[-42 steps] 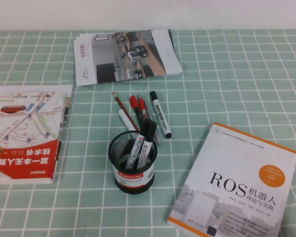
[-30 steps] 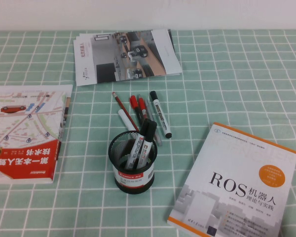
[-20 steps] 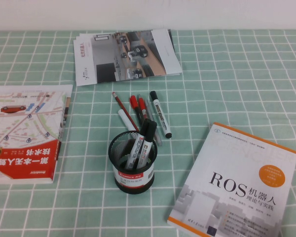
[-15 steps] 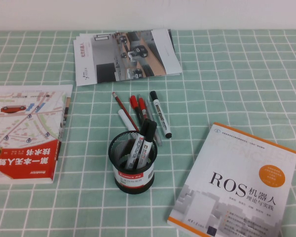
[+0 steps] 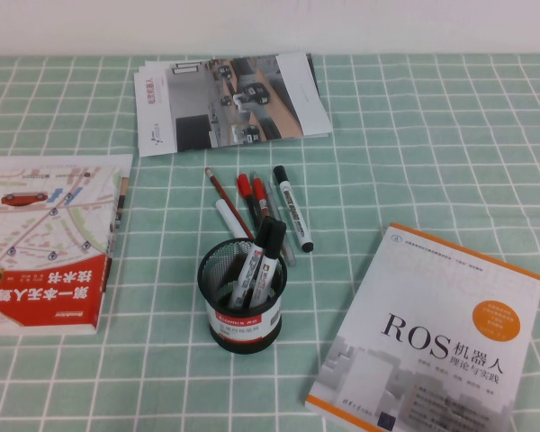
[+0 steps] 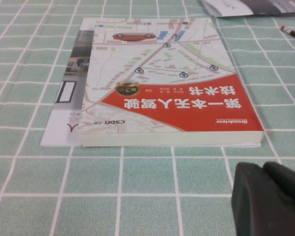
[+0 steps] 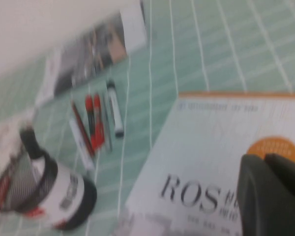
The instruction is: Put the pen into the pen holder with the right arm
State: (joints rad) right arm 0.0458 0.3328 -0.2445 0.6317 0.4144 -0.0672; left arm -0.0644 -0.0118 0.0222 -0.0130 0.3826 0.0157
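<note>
The pen (image 5: 292, 208), white with a black cap and black end, lies on the green checked cloth just behind the pen holder (image 5: 243, 306). The holder is a black mesh cup with two black-capped markers standing in it. Both also show in the right wrist view: the pen (image 7: 115, 110) and the holder (image 7: 44, 191). My right gripper (image 7: 273, 196) is shut and empty above the ROS book, well to the right of the pen. My left gripper (image 6: 270, 201) is shut and empty over the cloth near the red-and-white book. Neither arm shows in the high view.
Two red-capped markers (image 5: 252, 193), a thin red pencil (image 5: 227, 198) and another white marker (image 5: 228, 218) lie beside the pen. The ROS book (image 5: 432, 333) lies at the right, a red-and-white map book (image 5: 45, 243) at the left, and brochures (image 5: 229, 101) at the back.
</note>
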